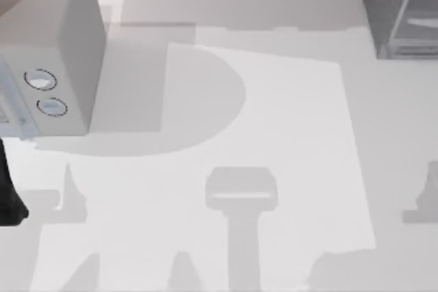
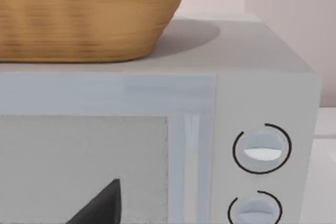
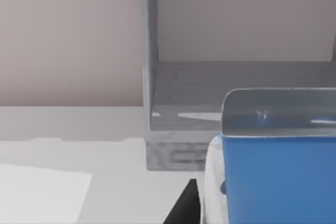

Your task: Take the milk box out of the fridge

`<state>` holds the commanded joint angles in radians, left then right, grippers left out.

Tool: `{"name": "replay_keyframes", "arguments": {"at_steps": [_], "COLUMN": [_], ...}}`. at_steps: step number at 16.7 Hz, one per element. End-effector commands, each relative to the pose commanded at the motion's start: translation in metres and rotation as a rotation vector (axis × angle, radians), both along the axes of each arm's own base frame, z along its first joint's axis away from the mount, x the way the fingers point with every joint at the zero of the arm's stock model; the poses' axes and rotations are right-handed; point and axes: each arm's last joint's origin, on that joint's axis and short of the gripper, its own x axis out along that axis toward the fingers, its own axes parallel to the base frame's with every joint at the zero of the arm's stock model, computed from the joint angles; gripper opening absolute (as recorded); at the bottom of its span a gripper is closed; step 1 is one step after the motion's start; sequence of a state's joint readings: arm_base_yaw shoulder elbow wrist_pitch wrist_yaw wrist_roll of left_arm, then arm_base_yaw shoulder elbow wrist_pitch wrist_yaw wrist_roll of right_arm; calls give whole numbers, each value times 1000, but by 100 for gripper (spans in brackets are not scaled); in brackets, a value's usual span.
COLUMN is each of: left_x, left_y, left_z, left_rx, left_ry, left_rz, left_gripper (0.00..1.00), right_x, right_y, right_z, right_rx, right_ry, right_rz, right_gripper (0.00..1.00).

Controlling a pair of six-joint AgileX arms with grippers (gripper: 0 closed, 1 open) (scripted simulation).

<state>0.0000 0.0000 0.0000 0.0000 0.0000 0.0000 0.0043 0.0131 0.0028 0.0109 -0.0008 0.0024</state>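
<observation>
Milk box (image 3: 273, 177) sits close in front of the right wrist camera, fridge (image 1: 404, 11) at 1 o'clock, probably mid-carry, can't tell jaws' state.

Nothing to read from where I'm looking, honestly. The light grey box with two round dials (image 2: 262, 150) has no numbers or marks around either dial, just plain rings. The milk box (image 3: 278, 177) shows me a bare blue face with no brand or label. The fridge (image 3: 210, 103) has no sticker, logo or writing on its frame or panel, and the table (image 1: 287, 135) carries no print.
</observation>
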Motion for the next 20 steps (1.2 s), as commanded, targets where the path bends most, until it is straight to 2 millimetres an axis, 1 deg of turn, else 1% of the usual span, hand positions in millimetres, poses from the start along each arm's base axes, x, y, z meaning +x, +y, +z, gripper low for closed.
{"name": "replay_keyframes", "arguments": {"at_steps": [2, 5, 9, 12, 14, 17, 20], "left_x": [0, 0, 0, 0, 0, 0, 0], "left_y": [0, 0, 0, 0, 0, 0, 0], "left_z": [0, 0, 0, 0, 0, 0, 0], "left_rx": [0, 0, 0, 0, 0, 0, 0], "left_ry": [0, 0, 0, 0, 0, 0, 0], "left_rz": [0, 0, 0, 0, 0, 0, 0], "left_gripper": [100, 100, 100, 100, 100, 100, 100], "right_x": [2, 10, 23, 35, 43, 53, 57], "right_y": [4, 16, 42, 71, 93, 129, 164], "right_z": [3, 12, 27, 34, 33, 23, 6], "right_rx": [1, 7, 28, 50, 62, 77, 83], "right_ry": [-7, -41, -112, -140, -140, -126, -105], "right_rz": [33, 123, 287, 418, 497, 604, 689], "right_gripper": [0, 0, 0, 0, 0, 0, 0]}}
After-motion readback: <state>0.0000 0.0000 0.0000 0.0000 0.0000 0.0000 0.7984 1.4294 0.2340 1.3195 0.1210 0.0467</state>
